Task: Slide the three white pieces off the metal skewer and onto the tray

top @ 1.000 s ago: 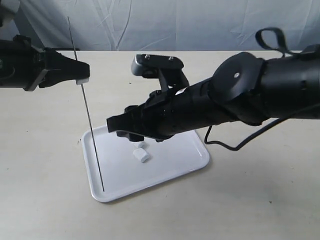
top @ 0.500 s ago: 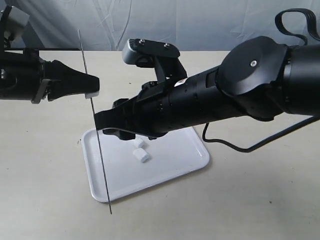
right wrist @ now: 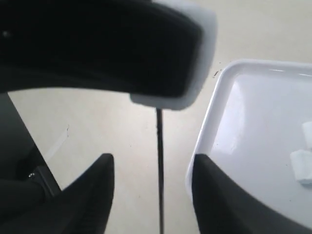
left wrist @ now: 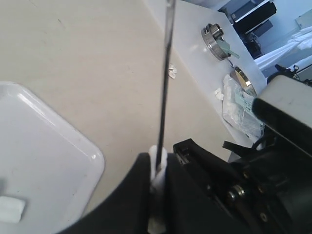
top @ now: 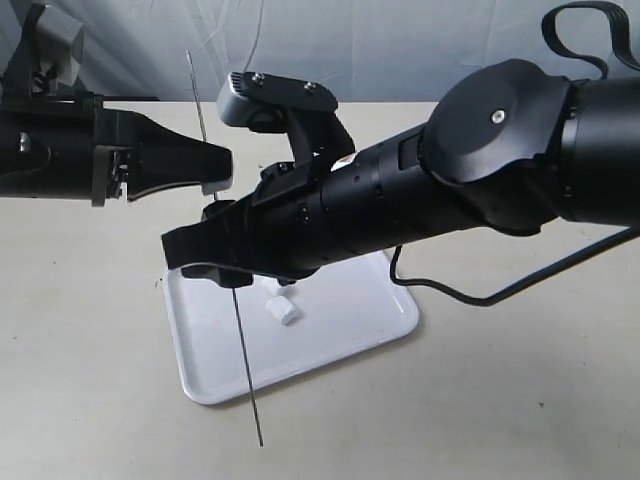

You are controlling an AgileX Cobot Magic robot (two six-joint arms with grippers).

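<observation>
White pieces (top: 284,312), two that I can make out, already lie loose on the tray (top: 350,300) on the worktop (top: 500,400). The visible stretches of the metal skewer (top: 248,380) are bare, so the job looks nearly or wholly done, though a third piece may sit hidden behind the right arm. The left pincer (top: 222,172) pinches the skewer partway up; it stands near upright, top leaning leftward in the exterior view and lower tip past the tray's near rim, while the right pincer (right wrist: 152,161) is spread, a finger on either side of it.

White pieces (top: 283,312) lie in the tray (top: 370,318); the skewer (top: 247,380), clamped in the left tool (top: 222,170), stands before its left half.
</observation>
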